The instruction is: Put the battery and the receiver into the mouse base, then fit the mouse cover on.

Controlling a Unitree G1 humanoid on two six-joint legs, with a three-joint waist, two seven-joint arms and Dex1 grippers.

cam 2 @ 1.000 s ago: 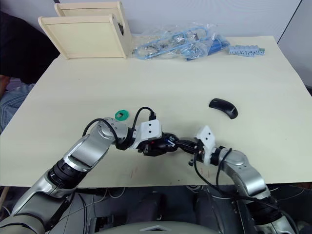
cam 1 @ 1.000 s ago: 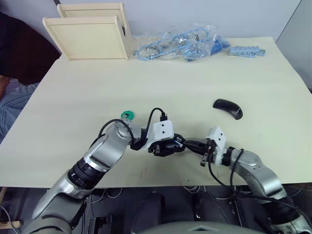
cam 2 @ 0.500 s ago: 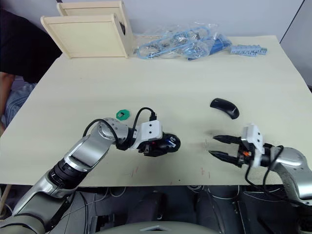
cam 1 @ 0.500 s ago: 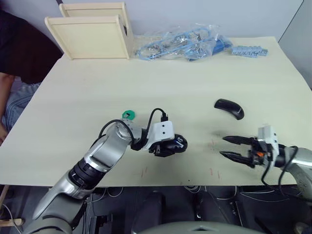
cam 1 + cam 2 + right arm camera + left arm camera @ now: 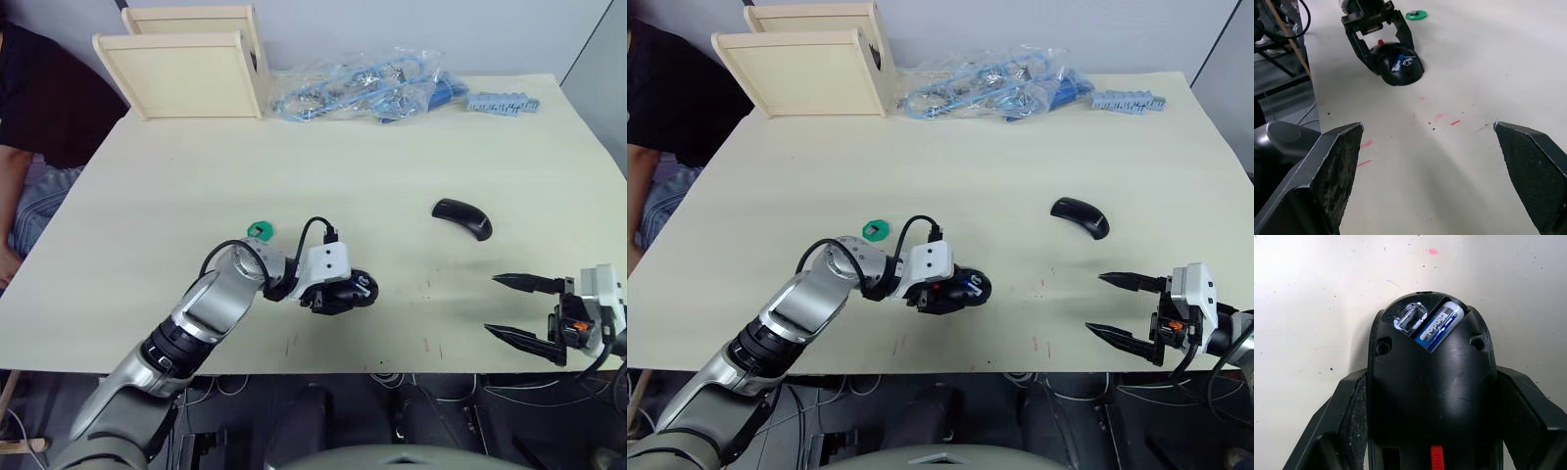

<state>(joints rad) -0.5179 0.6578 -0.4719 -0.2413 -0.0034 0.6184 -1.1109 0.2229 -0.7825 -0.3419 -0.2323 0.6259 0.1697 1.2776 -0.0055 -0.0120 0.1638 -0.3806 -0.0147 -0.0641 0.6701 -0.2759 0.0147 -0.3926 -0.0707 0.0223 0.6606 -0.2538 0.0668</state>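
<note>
Two end effectors: the left end effector point(image 5: 1432, 431) clamps the mouse base point(image 5: 1432, 387), battery point(image 5: 1440, 325) seated inside; the right end effector point(image 5: 529, 318) hangs released near the bench point(image 5: 392, 166) edge, mouse cover point(image 5: 461, 217) apart.

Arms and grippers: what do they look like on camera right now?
Both arms are silver-grey metal with black joints. Each wrist carries a white block. A black cable loops over the left gripper. The right gripper has two long, pointed black fingers with rough-textured pads and an orange spot on its body.
</note>
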